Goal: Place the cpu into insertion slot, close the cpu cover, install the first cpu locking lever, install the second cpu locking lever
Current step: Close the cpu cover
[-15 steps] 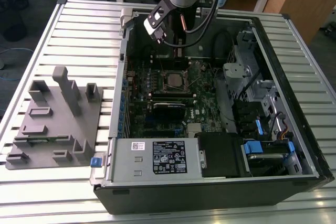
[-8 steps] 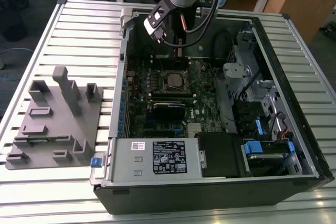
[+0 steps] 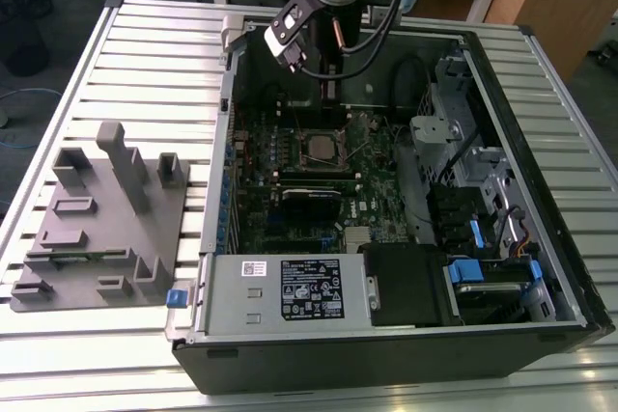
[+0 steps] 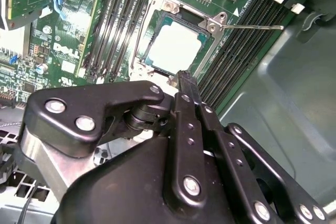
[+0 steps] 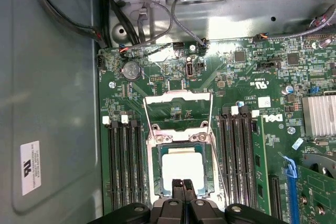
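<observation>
Printed labels [image 3: 312,288] mark the power supply [image 3: 227,311] and case wall [image 5: 52,103], a logo [image 5: 273,118] the circuit board [image 5: 247,77].

I see the cpu [image 5: 182,167], pale-topped and square, lying flat inside the insertion slot [image 5: 159,172]. The cpu cover [image 5: 177,96] is swung open, just beside that slot.

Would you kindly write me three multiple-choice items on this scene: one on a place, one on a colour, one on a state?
1. Where is the chip? A in the socket; B on the grey tray; C on the case floor.
2. What colour is the circuit board? A blue; B green; C red.
3. How is the cover? A shut over the chip; B swung open; C lying on the table.

1 A: it lies flat inside the socket's frame, beside the hand.
2 B: green shows between the parts.
3 B: its frame stands clear, leaving the chip bare.
</observation>
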Available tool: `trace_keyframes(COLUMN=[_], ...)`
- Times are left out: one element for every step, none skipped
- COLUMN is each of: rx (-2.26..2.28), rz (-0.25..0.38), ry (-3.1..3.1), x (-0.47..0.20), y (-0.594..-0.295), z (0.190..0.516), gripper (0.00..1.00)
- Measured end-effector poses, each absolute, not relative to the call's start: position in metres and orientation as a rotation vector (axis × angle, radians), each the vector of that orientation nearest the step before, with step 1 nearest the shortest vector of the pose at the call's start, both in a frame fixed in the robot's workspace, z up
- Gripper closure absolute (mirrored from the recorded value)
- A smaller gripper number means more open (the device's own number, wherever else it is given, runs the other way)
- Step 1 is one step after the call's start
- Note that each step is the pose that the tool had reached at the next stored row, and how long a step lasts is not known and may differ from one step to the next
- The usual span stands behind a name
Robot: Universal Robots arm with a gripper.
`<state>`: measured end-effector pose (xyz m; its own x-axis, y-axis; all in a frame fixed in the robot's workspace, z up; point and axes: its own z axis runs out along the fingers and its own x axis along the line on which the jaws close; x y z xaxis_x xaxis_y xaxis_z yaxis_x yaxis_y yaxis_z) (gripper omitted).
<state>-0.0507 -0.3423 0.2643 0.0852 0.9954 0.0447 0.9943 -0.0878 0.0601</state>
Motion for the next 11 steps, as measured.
trace_keyframes(rx=[2.304,2.304,2.304,2.304,2.304,2.304,2.304,2.304,2.304,2.304,2.304], rz=[0.115,0.115,0.115,0.115,0.115,0.115,0.115,0.115,0.115,0.116,0.116], ry=[2.112,2.112,2.112,2.112,2.112,2.112,2.112,2.112,2.112,2.112,2.112], x=[-0.0507,-0.0507,-0.0507,-0.0507,-0.0507,-0.0507,-0.0507,-0.0507,-0.0507,-0.0507,-0.0507], y=[-0.3423,-0.3423,-0.3423,-0.3423,-0.3423,-0.3422,-0.3423,-0.3423,-0.3422,-0.3422,-0.3422], z=[0.2655,0.2665,0.2677,0.2689,0.2701,0.2714,0.2728,0.2736,0.2738,0.2738,0.2738], gripper=[0.89,0.89,0.89,0.89,0.89,0.89,0.89,0.89,0.89,0.89,0.89])
